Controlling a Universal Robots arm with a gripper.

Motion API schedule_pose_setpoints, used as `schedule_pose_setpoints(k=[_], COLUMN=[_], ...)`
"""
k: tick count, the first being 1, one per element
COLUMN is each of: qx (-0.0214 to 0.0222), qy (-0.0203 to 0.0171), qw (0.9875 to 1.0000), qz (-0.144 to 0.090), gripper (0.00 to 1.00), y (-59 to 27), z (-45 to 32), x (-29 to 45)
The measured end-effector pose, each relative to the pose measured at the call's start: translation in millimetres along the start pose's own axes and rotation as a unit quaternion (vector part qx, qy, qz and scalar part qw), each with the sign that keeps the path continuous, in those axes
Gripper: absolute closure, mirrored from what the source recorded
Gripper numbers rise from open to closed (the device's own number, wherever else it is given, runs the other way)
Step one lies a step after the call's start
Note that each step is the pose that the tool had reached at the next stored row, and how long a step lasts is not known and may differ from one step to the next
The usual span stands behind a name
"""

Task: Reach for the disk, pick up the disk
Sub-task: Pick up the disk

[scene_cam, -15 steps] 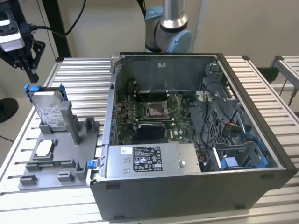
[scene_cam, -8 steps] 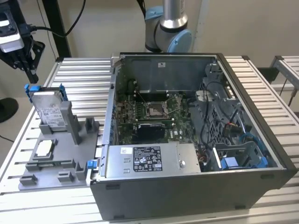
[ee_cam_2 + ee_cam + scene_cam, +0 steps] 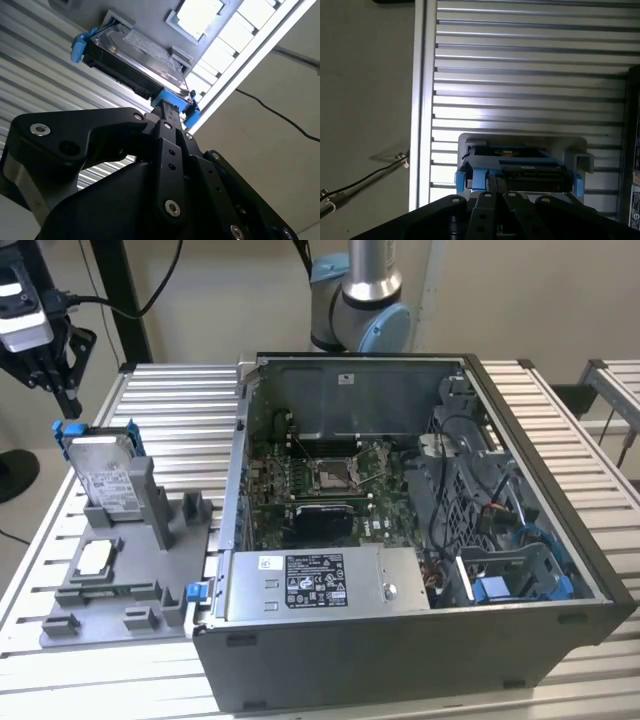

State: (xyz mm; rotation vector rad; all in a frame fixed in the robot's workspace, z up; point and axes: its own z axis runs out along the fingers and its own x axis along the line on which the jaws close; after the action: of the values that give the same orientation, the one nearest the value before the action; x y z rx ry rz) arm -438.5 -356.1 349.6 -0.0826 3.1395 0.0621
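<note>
While the disk (image 3: 102, 478) stands upright in a grey holder (image 3: 165, 512) on the slatted counter (image 3: 180, 400), to the exterior view's left of the open computer case (image 3: 400, 650), the black pincer (image 3: 62, 390) hangs just above its blue-railed upper edge. The pincer is closed.

I am seeing no print that I can read. The disk (image 3: 98, 458), standing at about nine o'clock in the exterior view, is carrying a white label (image 3: 104, 486). The grey box (image 3: 400, 585) at six o'clock in the open computer case (image 3: 400, 660) is showing a black label (image 3: 315, 580) and a small white sticker (image 3: 270, 562), all illegible.
</note>
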Motion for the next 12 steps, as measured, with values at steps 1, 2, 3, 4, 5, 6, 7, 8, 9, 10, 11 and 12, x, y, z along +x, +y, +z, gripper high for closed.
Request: schedule_pose_setpoints(k=[1,2,3,4,5,6,7,8,9,10,11,12], qx=[0.0,0.0001,0.0001,0.0003,0.0003,0.0002,0.0002,0.0002,0.0002,0.0002,0.0002,0.0002], qy=[0.0004,0.0007,0.001,0.0014,0.0018,0.0021,0.0025,0.0028,0.0032,0.0036,0.0039,0.0043], qw=[1.0,0.9998,0.9996,0.9993,0.999,0.9985,0.998,0.9974,0.9967,0.9959,0.995,0.9941], qz=[-0.009,-0.018,-0.027,-0.036,-0.045,-0.054,-0.063,-0.072,-0.081,-0.09,-0.099,-0.109], gripper=[1.0,1.0,1.0,1.0,1.0,1.0,1.0,1.0,1.0,1.0,1.0,1.0], y=[0.0,0.0,0.1,0.1,0.1,0.1,0.1,0.1,0.1,0.1,0.1,0.1], z=[0.0,0.0,0.0,0.0,0.0,0.0,0.0,0.0,0.0,0.0,0.0,0.0], x=[0.1,0.1,0.1,0.1,0.2,0.2,0.2,0.3,0.3,0.3,0.3,0.4])
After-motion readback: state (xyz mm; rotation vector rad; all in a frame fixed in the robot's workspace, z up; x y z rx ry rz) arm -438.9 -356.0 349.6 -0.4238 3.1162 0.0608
